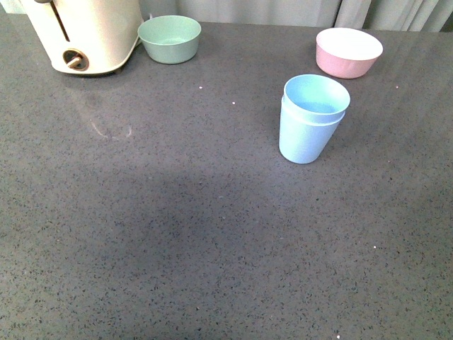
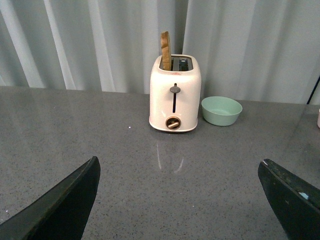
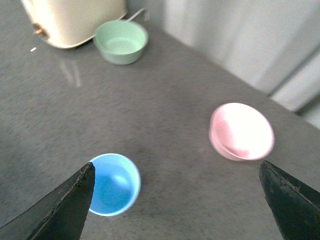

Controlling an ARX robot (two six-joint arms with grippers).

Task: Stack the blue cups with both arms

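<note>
I see the blue cups nested upright mid-desk, near the pink bowl, wide free speckled desk around. Left hand and right hand both spread apart, empty.

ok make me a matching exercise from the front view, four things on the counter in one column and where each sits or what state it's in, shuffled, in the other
Things:
1. blue cups
2. green bowl
3. pink bowl
4. toaster

Place or state:
A. far left corner, cut off by the picture's edge
B. far right, white inside
C. one nested inside the other, upright, right of centre
D. at the back, just right of the toaster

Pairs: 1-C, 2-D, 3-B, 4-A
</note>
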